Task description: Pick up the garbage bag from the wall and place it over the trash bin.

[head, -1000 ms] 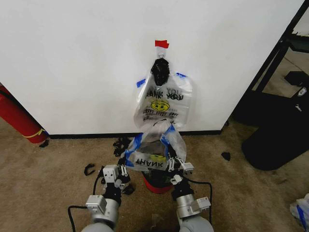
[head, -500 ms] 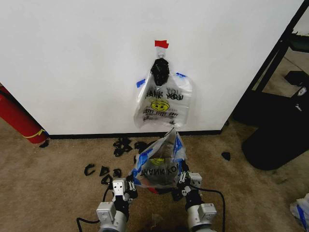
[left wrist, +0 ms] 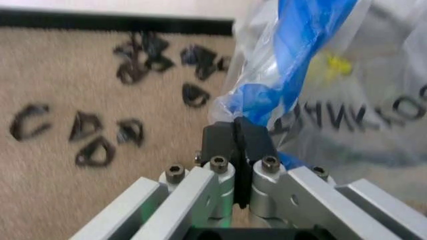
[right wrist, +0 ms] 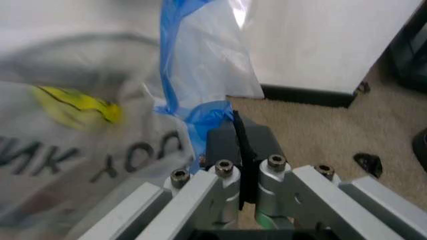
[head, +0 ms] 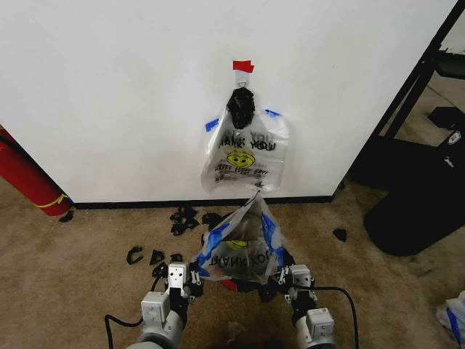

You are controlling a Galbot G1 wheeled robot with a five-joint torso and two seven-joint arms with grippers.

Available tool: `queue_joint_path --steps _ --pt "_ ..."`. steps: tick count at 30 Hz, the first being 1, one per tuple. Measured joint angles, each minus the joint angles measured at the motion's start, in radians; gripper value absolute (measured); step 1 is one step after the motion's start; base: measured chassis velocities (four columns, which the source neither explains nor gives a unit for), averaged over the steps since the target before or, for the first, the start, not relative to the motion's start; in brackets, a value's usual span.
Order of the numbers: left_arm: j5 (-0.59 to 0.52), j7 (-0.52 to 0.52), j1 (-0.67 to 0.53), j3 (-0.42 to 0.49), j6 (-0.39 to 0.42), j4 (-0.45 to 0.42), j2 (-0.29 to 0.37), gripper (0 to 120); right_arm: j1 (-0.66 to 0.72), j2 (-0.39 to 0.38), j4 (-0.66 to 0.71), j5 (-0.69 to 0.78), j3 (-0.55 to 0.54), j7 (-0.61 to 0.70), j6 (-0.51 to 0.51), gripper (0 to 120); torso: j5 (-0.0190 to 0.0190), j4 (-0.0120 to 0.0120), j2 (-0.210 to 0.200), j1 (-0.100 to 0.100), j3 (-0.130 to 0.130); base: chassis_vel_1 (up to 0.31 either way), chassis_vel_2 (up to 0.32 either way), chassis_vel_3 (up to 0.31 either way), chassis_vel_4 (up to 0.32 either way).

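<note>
Since half a second ago the right arm has drawn a little further toward the robot and the arms have spread slightly, so the garbage bag (head: 242,247) now hangs stretched between them with its upper tip sagging at about 12 o'clock, just below the bunch of like bags (head: 245,154) on the wall (head: 109,94). From the head view, the left gripper (head: 183,275) sits at roughly 7 o'clock of the bag and the right gripper (head: 286,275) at roughly 5 o'clock, each at a lower corner. In the left wrist view the left gripper's (left wrist: 238,142) black pads are pressed together with the blue trim of the bag pinched between them; the right wrist view shows the right gripper (right wrist: 237,145) likewise clenched on a fold of blue trim. The bag's "THANK YOU" print and yellow smiley read upside down in the head view. A sliver of the red trash bin (head: 231,284) peeks out beneath the bag at 6 o'clock, between the two grippers. Black clips (head: 156,256) lie scattered on the carpet (head: 73,262) at about 9 o'clock of the bag, near the black skirting. A piece of red tape (head: 243,66) sits above the hanging bunch.
</note>
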Motion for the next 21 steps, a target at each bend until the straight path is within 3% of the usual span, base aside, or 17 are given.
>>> queue_joint_path --steps 6,16,21 --pt "0.01 -0.006 -0.006 0.048 0.0 0.043 -0.04 0 0.071 0.039 -0.053 0.038 -0.006 0.028 -0.056 0 0.0001 0.0002 0.0 0.0 0.0 0.0 0.0 0.0 0.0" --pt "-0.087 -0.064 0.014 0.048 0.048 -0.002 -0.018 0 0.005 0.011 0.027 0.048 0.005 0.046 -0.178 0 0.0002 0.0 0.0 0.0 0.0 0.0 0.0 0.0 0.0" --pt "-0.103 -0.073 -0.015 0.056 0.058 0.029 -0.027 0 0.039 0.006 -0.013 0.062 0.006 0.051 -0.198 0 0.0001 0.0001 0.0 0.0 0.0 0.0 0.0 0.0 0.0"
